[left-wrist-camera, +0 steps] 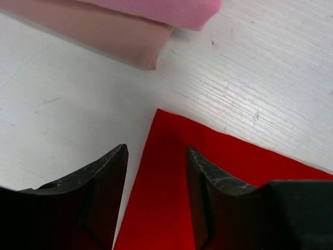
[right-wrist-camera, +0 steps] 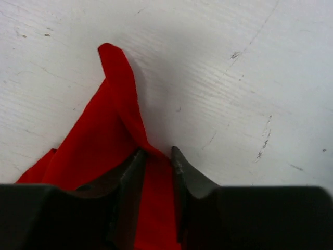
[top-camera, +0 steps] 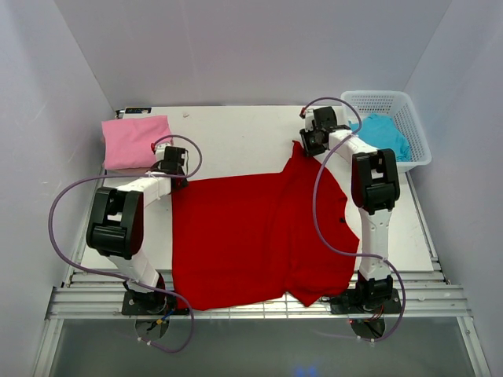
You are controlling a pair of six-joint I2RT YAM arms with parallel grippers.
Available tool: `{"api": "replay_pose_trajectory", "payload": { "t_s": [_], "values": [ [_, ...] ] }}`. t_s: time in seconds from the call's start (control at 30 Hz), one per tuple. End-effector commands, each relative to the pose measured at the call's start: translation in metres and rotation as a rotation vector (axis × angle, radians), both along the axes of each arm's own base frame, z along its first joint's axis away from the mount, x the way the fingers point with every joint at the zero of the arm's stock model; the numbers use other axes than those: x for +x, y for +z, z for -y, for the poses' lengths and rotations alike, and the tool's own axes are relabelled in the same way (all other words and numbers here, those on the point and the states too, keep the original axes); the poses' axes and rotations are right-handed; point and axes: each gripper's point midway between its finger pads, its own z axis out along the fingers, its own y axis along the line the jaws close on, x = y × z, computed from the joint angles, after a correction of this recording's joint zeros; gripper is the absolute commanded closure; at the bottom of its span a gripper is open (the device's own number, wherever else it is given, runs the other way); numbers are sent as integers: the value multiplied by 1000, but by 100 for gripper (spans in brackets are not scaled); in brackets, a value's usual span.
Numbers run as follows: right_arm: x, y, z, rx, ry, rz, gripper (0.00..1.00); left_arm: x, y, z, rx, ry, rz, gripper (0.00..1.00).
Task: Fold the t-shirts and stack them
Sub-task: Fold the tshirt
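The bright red cloth t-shirt (top-camera: 251, 236) lay spread across the white table (top-camera: 236, 129). The left gripper (left-wrist-camera: 156, 150) straddled its far-left corner, jaws apart. The right gripper (right-wrist-camera: 157, 152) was closing on a raised fold at its far edge. Beyond, a pink folded t-shirt (top-camera: 135, 140) topped a beige t-shirt (left-wrist-camera: 104, 36).

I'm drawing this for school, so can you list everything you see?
table: one, white, under everything
basket: one, white, far right corner
beige shirt: one, beige, far left corner
pink shirt: one, pink, folded, on the beige shirt
blue shirt: one, turquoise, in the basket
red shirt: one, bright red, spread across the table's middle
arms: two, white and black, near edge
left gripper: one, black, open over the red shirt's corner
right gripper: one, black, closing on the red shirt's far corner
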Motion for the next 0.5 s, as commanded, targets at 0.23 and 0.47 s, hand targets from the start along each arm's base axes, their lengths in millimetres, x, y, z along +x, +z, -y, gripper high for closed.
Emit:
{"api": "replay_pose_trajectory", "payload": {
  "t_s": [0.23, 0.47],
  "values": [
    [13, 3, 37, -112, -94, 41, 92, 4, 17, -23, -27, 45, 67, 42],
    [12, 22, 80, -242, -224, 75, 92, 11, 5, -20, -60, 32, 53, 41]
  ]
}}
